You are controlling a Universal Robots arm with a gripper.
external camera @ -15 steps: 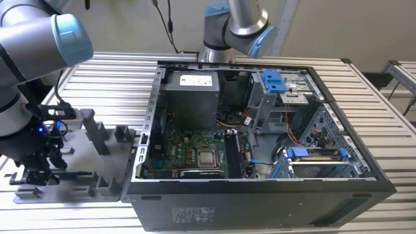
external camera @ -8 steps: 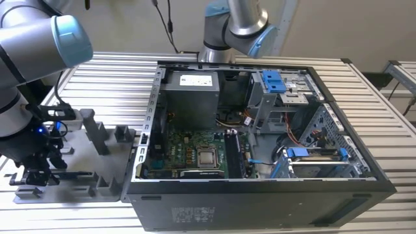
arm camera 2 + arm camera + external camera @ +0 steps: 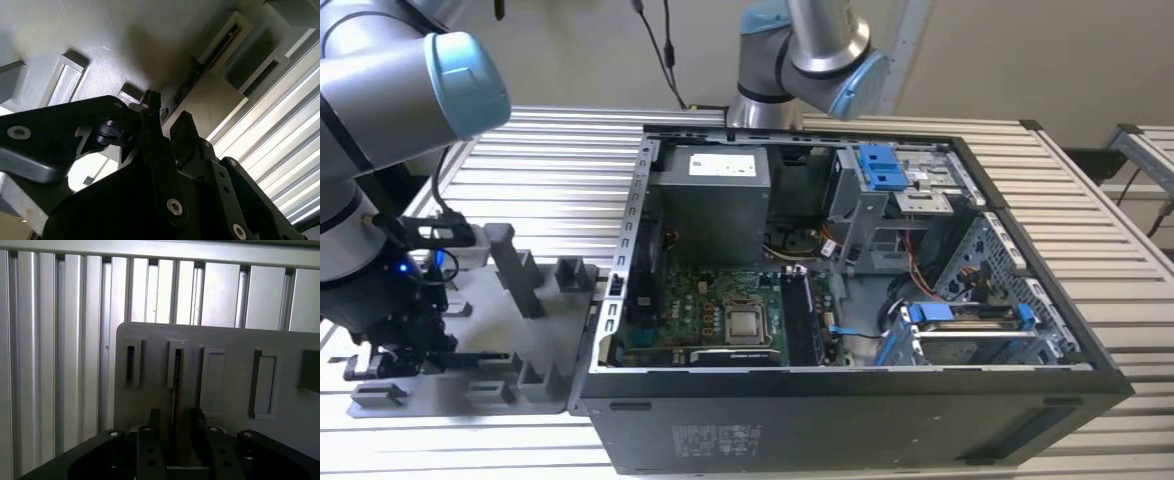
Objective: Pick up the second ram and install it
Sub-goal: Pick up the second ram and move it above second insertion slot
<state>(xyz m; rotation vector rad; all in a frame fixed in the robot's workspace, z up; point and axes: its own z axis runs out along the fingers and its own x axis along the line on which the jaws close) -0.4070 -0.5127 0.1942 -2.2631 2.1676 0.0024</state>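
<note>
The second ram (image 3: 176,375) is a thin dark stick standing on edge in a slot of the grey holder plate (image 3: 225,337). In the second wrist view the ram (image 3: 186,85) runs slantwise along its slot. My gripper (image 3: 175,442) is low over the plate and straddles the near end of the stick. It is open, with one black finger (image 3: 150,440) on each side and a small gap to the stick. In the exterior view the gripper (image 3: 396,362) is down at the holder plate (image 3: 500,335), at that view's left.
An open computer case (image 3: 1014,390) lies at the exterior view's middle and right, with the motherboard (image 3: 720,315) on its floor. A second arm (image 3: 801,50) stands behind the case. Upright grey holder blocks (image 3: 520,275) rise from the plate beside my arm. The table (image 3: 547,190) is ribbed metal.
</note>
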